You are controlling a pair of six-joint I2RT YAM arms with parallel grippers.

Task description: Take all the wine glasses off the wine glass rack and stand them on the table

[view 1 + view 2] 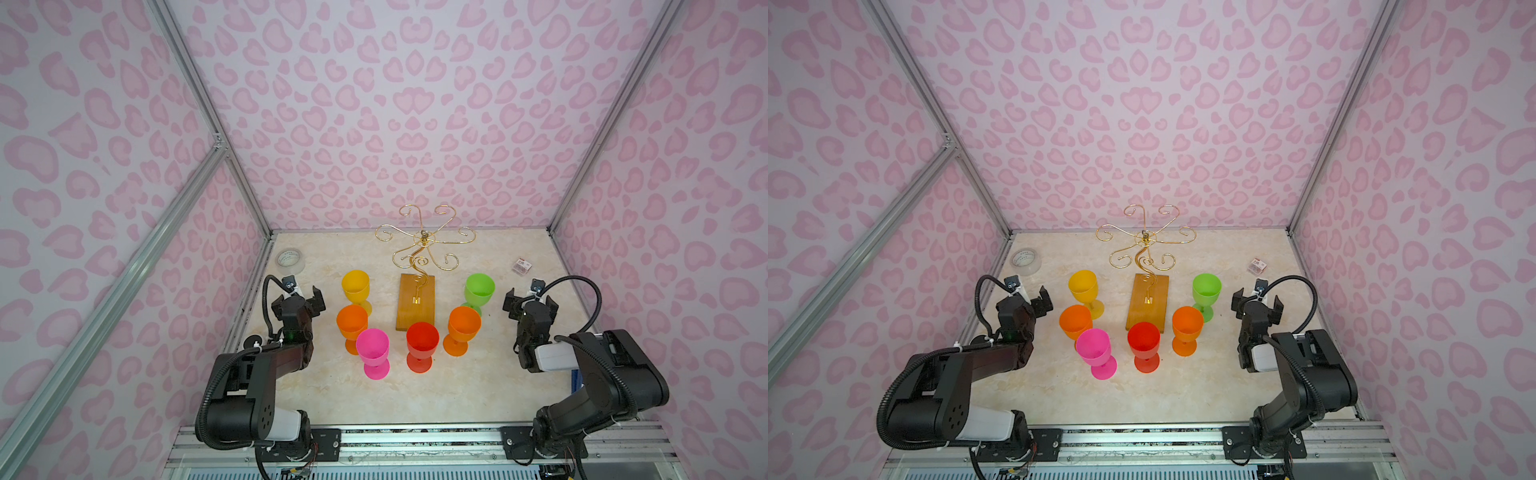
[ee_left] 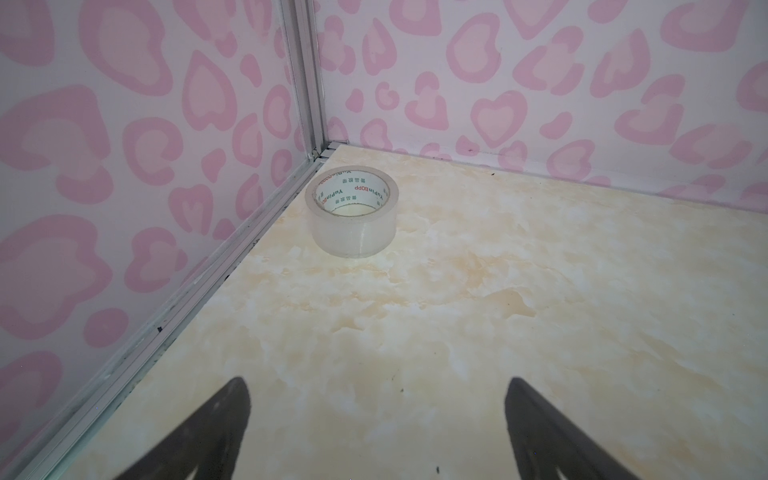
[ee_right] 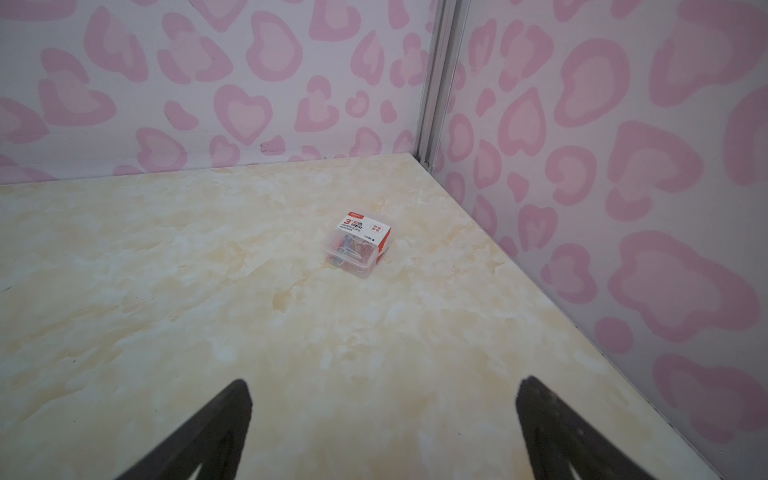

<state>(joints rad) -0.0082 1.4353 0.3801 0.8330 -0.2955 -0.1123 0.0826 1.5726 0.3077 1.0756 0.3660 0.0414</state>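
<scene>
six wine glasses (image 1: 422,338) flank the wine glass rack (image 1: 415,307), tape roll (image 1: 296,267) farther left.

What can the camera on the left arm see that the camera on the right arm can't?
Only the left wrist camera sees the roll of clear tape, lying flat near a corner. Only the right wrist camera sees the box of paper clips, also near a corner. Both see the creamy marbled table, the wall with pink hearts, and their own arm's claw, open and holding nothing: the left claw and the right claw.
</scene>
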